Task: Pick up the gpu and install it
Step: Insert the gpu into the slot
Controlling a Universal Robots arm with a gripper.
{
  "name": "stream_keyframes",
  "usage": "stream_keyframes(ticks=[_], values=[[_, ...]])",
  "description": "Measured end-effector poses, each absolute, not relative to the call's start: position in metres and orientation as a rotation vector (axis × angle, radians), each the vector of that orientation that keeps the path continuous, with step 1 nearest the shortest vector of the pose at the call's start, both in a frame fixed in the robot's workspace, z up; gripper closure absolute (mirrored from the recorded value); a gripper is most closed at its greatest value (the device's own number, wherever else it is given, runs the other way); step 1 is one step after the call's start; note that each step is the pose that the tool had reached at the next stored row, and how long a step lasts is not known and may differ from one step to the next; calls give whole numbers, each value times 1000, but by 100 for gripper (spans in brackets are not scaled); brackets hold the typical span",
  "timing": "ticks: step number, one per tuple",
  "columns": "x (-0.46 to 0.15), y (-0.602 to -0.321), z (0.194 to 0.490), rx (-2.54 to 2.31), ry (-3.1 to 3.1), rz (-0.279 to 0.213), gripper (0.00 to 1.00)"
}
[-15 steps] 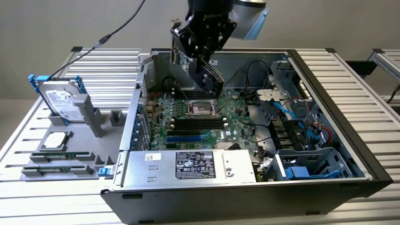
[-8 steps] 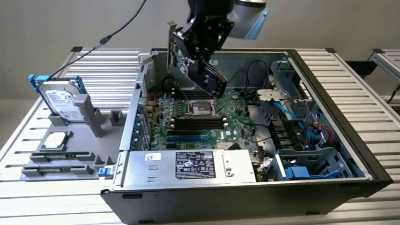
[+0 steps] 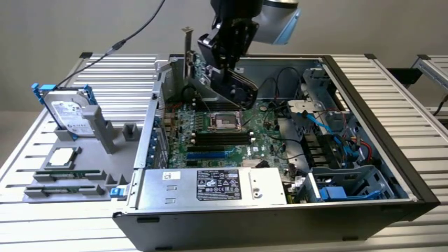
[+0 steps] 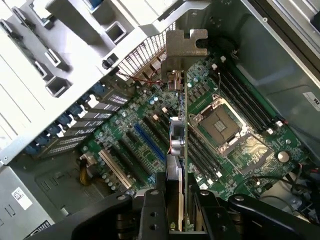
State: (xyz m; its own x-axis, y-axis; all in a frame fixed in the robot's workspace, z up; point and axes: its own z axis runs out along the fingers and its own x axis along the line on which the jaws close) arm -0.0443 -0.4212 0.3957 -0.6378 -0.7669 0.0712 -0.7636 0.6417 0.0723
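The graphics card [image 4: 176,145] has a silvery end bracket [image 4: 182,47], the gripper [image 4: 177,212] is black, the motherboard [image 3: 231,134] green with one blue slot [image 4: 150,145], the computer case [image 3: 280,228] dark grey, the hard drive [image 3: 68,111] silver with blue rails, and the surface [image 3: 119,73] ribbed, pale silver.

Lab workbench [image 3: 399,100], opened computer case [image 3: 266,228]

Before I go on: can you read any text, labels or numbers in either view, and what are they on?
Nothing is legible.
Black label on the power supply: print too small to read.
Label on the hard drive: blurred.
White sticker, wrist view: too small to read.
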Motion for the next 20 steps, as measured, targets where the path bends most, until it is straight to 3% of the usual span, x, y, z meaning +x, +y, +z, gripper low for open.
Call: stream_keyframes(ticks=[20], values=[[-44, -421, 391, 1710, -2574, -154, 73]])
